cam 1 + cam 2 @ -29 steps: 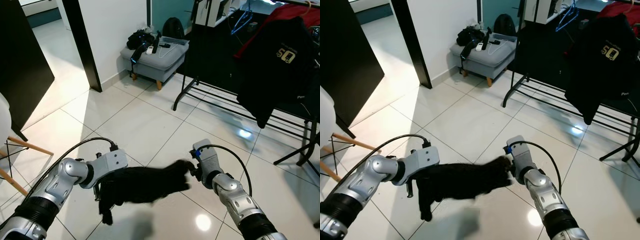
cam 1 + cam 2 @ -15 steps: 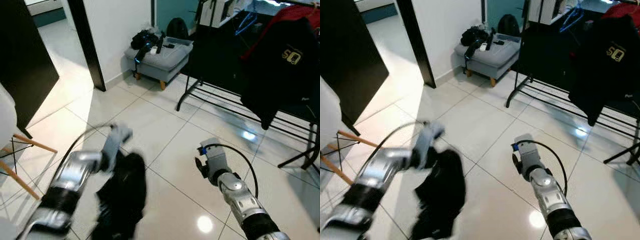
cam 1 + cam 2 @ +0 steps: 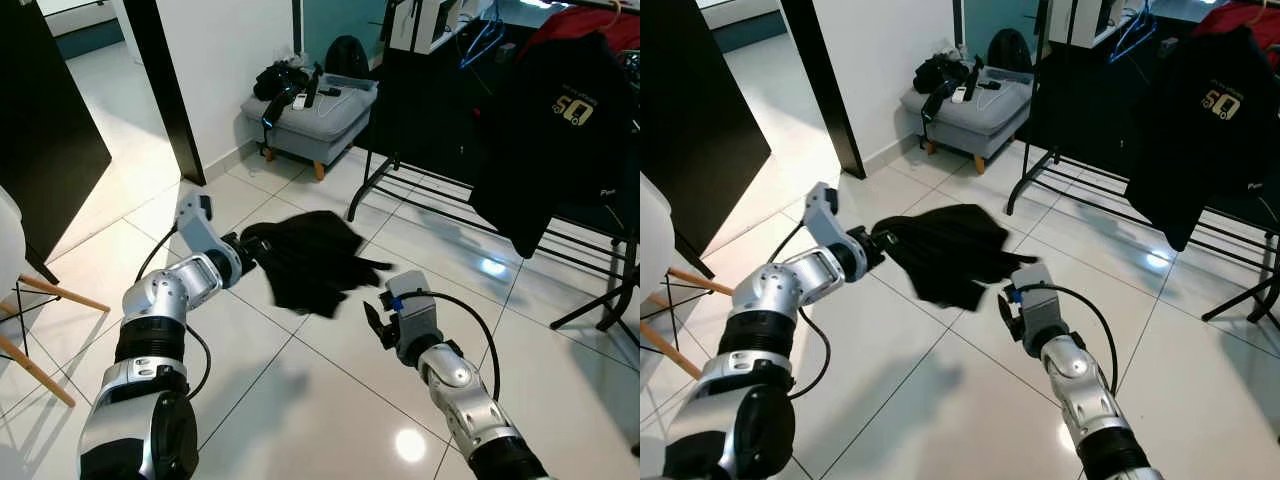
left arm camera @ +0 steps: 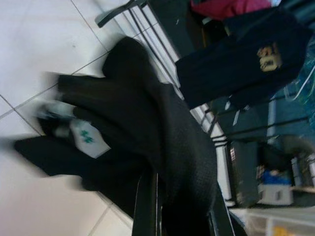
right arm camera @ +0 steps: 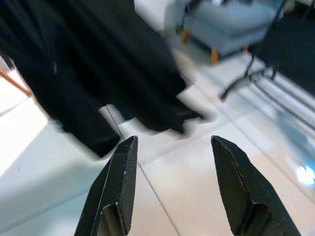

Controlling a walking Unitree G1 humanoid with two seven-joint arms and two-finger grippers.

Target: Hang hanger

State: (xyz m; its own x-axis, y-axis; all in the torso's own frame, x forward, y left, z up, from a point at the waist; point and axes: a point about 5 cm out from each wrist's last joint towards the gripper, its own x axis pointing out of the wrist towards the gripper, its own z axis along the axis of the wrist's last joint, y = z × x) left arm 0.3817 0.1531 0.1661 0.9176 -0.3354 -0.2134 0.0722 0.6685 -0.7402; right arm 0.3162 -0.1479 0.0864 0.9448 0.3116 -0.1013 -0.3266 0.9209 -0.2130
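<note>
My left gripper (image 3: pixel 243 252) is raised over the tiled floor and shut on a black garment (image 3: pixel 312 259), which flares out toward the clothes rack (image 3: pixel 400 165). In the left wrist view the cloth (image 4: pixel 147 108) bunches between the fingers, and a white label (image 4: pixel 88 138) shows on it. My right gripper (image 3: pixel 375 322) sits lower, just below the garment's trailing edge, and is open. Its two fingers (image 5: pixel 123 182) stand apart with nothing between them. A blue hanger (image 3: pixel 484 42) hangs on the rack.
The black rack at the back right carries a black printed T-shirt (image 3: pixel 560 120) and a red garment (image 3: pixel 590 22). A grey padded stool (image 3: pixel 315 112) with bags stands by the white wall. A wooden chair leg (image 3: pixel 55 292) is at the left.
The right gripper let go of the garment's end. The left arm swung the garment up and out toward the rack.
</note>
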